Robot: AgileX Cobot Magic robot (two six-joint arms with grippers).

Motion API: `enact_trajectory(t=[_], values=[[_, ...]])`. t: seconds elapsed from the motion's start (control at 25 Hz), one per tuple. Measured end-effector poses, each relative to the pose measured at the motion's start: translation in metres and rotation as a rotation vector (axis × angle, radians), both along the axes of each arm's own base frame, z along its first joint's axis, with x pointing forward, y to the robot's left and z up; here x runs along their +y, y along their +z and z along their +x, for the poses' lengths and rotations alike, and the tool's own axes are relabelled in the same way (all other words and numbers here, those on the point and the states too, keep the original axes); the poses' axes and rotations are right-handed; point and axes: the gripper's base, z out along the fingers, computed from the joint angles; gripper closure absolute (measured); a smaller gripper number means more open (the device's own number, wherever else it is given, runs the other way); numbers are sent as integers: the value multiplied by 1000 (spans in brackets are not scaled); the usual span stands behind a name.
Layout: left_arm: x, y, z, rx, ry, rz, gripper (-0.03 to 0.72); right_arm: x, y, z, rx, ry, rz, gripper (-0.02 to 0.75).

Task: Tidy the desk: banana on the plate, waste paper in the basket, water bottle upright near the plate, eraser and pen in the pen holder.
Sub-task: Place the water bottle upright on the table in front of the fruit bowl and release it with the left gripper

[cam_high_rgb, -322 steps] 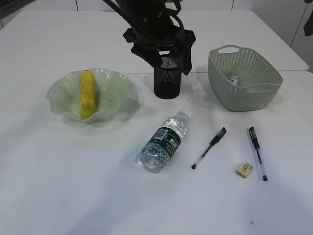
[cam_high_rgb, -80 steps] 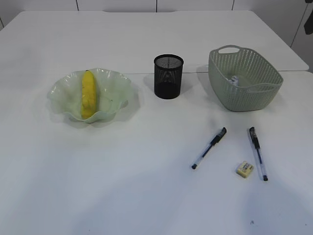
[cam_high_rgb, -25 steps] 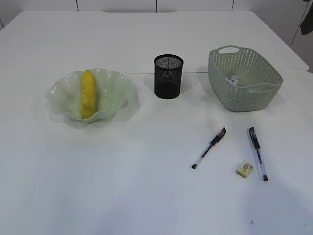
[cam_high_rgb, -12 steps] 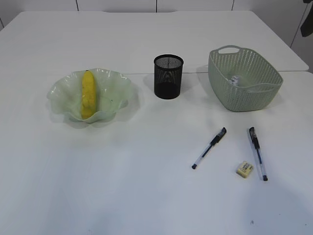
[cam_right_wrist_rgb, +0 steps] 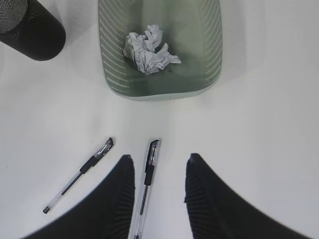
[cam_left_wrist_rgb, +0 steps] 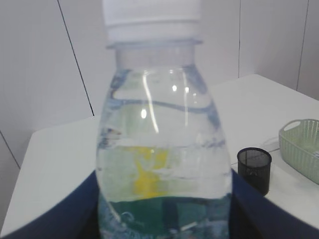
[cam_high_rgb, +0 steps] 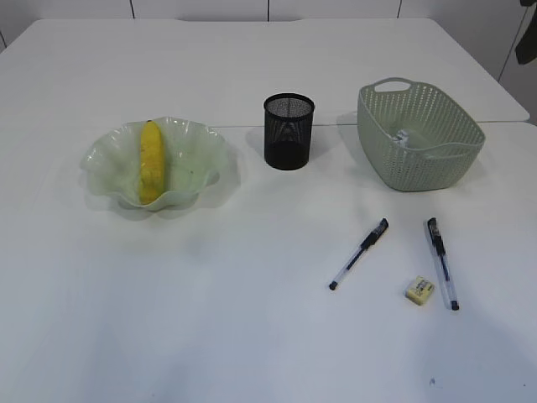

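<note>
The white worktop (cam_high_rgb: 252,336) has wide bare room along its near edge and across the left and middle, with nothing standing between the plate and the pens. At the left, the wavy pale-green plate (cam_high_rgb: 201,155) holds the banana (cam_high_rgb: 151,159), lying lengthwise inside it, well in from the worktop's left edge. In the middle, the black mesh pen holder (cam_high_rgb: 289,131) stands upright and apart from its neighbours. At the right, the green basket (cam_high_rgb: 419,147) sits close to a seam in the worktop, with the crumpled waste paper (cam_right_wrist_rgb: 148,50) in its bottom. In front of the basket lie two pens (cam_high_rgb: 358,253) (cam_high_rgb: 442,263), apart from each other, and the eraser (cam_high_rgb: 419,290) rests just beside the right-hand pen. Behind the worktop, white panelled walls close the room.

The water bottle (cam_left_wrist_rgb: 162,149) fills the left wrist view, upright, cap at the top, held off the worktop; the left fingers (cam_left_wrist_rgb: 65,214) are clamped on its lower body, dark on either side. The right fingers (cam_right_wrist_rgb: 119,199) stand apart, gripping nothing, hanging above the right-hand pen.

Compared with the earliest exterior frame, the bottle no longer lies on the worktop between plate and pens, and the arm that hung over the pen holder is gone from that view; everything else lies as it did.
</note>
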Motion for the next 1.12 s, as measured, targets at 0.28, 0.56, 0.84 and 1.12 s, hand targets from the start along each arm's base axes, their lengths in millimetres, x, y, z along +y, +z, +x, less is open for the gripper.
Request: enact_trajectory(t=[0.28,0.56,0.84,1.12], values=[[-5,-14,5,9,-19,14,317,0,0,0,0,0,0,477],[-6,-30,11,-12,26,-9,317,0,0,0,2,0,0,477],[-5,-30,12,-26,35,-17,317,0,0,0,2,0,0,477],[-5,-30,12,-27,36,-20,317,0,0,0,2,0,0,477]])
